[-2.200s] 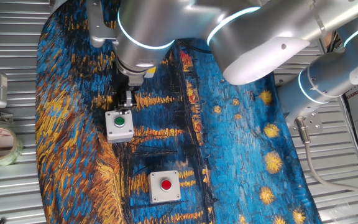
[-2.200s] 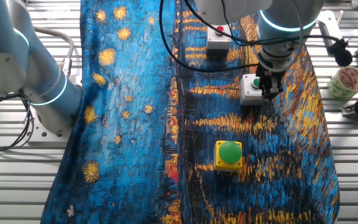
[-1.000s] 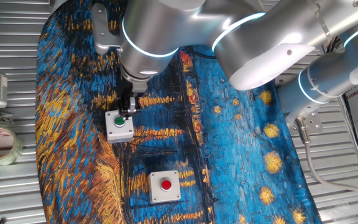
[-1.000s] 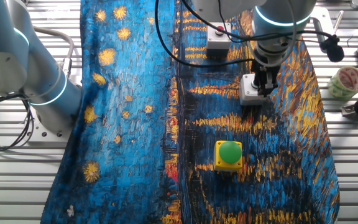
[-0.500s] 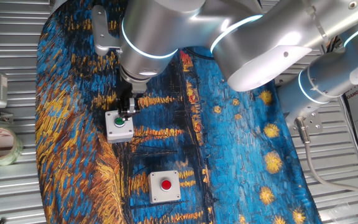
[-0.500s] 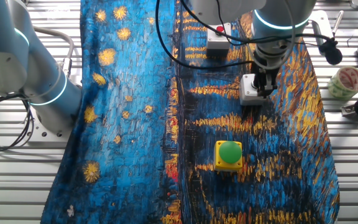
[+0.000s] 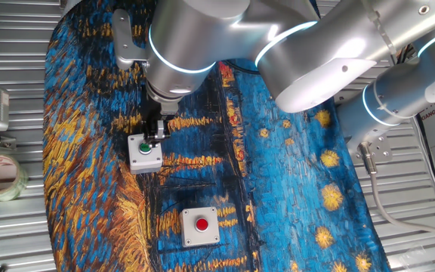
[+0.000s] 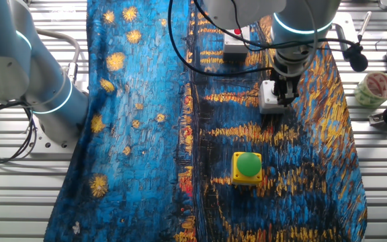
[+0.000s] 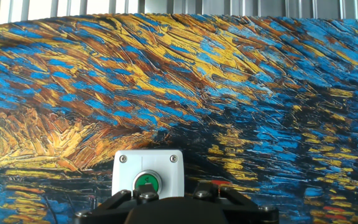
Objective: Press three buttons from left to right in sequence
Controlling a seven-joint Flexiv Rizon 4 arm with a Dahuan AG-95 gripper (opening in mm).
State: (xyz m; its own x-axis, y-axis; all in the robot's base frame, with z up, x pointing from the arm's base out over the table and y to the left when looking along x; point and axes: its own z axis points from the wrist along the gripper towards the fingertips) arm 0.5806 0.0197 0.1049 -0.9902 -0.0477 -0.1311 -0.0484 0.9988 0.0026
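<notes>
The gripper [image 7: 151,137], whose finger state I cannot tell, sits on the grey-white box with green button [image 7: 146,150], so I judge step 2 of 3 is underway, the red button box [image 7: 201,225] at 5 o'clock remaining, and the yellow box [image 8: 247,167] probably done.

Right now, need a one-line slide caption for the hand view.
Hand camera looks down on the grey-white box with the small green button, sitting on a blue-and-yellow painted cloth.
</notes>
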